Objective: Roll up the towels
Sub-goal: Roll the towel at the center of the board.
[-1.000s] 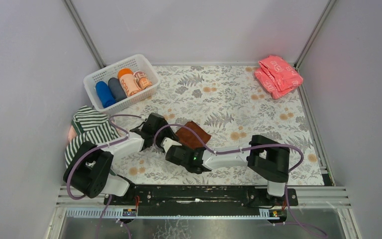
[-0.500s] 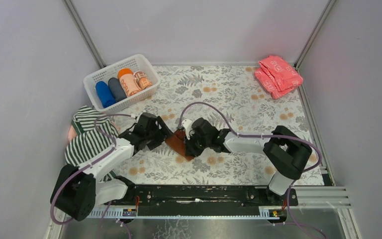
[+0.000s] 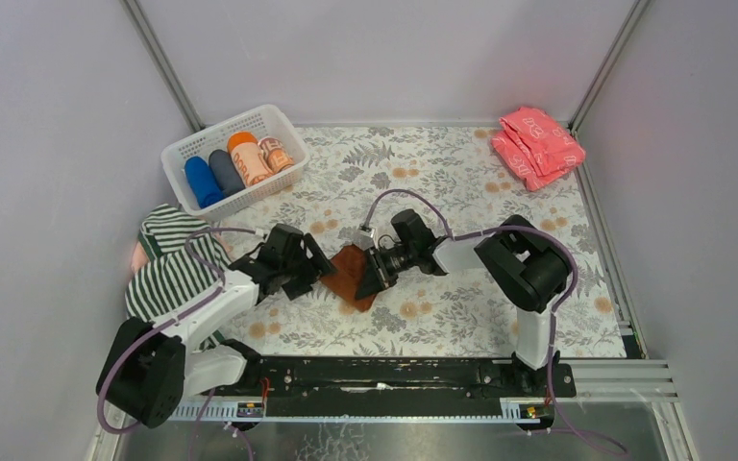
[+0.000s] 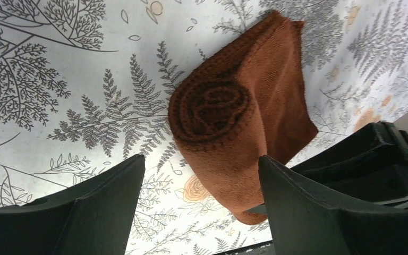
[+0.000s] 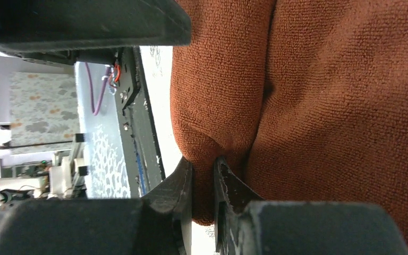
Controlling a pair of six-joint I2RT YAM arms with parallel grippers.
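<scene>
Your rust-brown terry towel [image 3: 349, 276] lies partly rolled near the middle of the table, between the two claws. The right gripper [image 3: 369, 279] has its fingers pressed together on a fold of the cloth, and in the right wrist view you can see that fold [image 5: 324, 106] nipped between the two tips [image 5: 203, 170]. The left gripper [image 3: 319, 270] stands spread wide just beside the towel's other end. From its wrist camera you look straight at the spiral end of the roll [image 4: 218, 109], with one dark finger [image 4: 111, 186] on either side of it; whether either one touches the cloth, you cannot tell. Compared with a second ago, the towel has shifted nearer the arm bases and to the left. The right arm still reaches in from the right, and the left claw has widened. The surface is a pale cloth printed with grey ferns and orange blossoms [image 3: 461, 182], and plain grey walls [image 3: 394, 58] close it in. A white plastic lattice basket [image 3: 179, 154] at the far left holds rolled towels [image 3: 226, 168]. A dark-and-white striped towel [image 3: 178, 257] is heaped at the left edge, and folded pink towels [image 3: 538, 144] sit in the far right corner.
</scene>
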